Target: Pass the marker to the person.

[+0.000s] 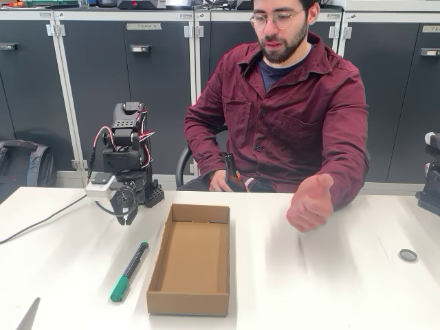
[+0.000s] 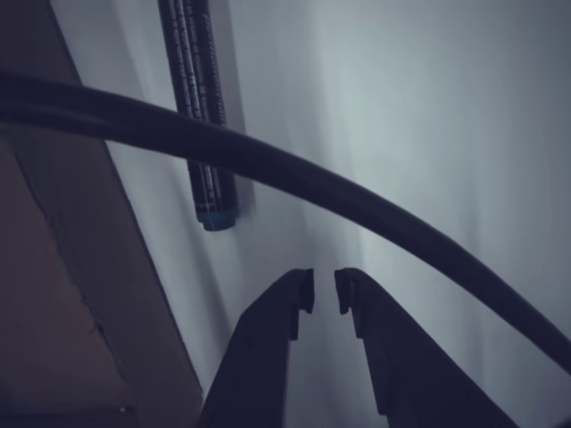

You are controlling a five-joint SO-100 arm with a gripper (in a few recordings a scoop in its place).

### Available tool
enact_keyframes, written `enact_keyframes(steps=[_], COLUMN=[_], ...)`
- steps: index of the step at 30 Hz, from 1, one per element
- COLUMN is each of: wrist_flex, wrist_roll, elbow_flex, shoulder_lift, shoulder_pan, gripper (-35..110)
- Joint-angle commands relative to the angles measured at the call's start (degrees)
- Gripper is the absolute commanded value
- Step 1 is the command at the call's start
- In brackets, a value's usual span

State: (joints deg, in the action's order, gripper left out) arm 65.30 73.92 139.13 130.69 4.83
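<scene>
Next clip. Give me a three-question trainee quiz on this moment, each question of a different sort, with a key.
1. True or false: the marker lies inside the cardboard box.
2. Multiple choice: in the wrist view, the pincer is A) clamped on the marker, B) nearly closed on nothing, with the marker's end ahead of its tips, C) inside the box.
3. Short answer: in the fixed view, where is the person's hand?

Key
1. False: it lies on the table, to the left of the box in the fixed view.
2. B.
3. Raised over the table, to the right of the box, blurred and holding nothing.
</scene>
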Motion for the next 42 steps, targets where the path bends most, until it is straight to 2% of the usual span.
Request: enact_keyframes(steps=[1, 8, 16, 29, 42], wrist_flex=[0.0, 2.9, 1.7, 4.2, 1.7], wrist_roll=[-1.0, -1.8, -0.2, -1.6, -1.5], elbow_flex=[-9.7, -23.3, -32.0, -45.8, -46.5], shoulder_lift=[-6.5, -20.1, -33.7, -44.6, -50.9], shoulder_pan=[-0.1, 0.4, 0.8, 3.8, 5.3], gripper=[6, 8, 8, 12, 13])
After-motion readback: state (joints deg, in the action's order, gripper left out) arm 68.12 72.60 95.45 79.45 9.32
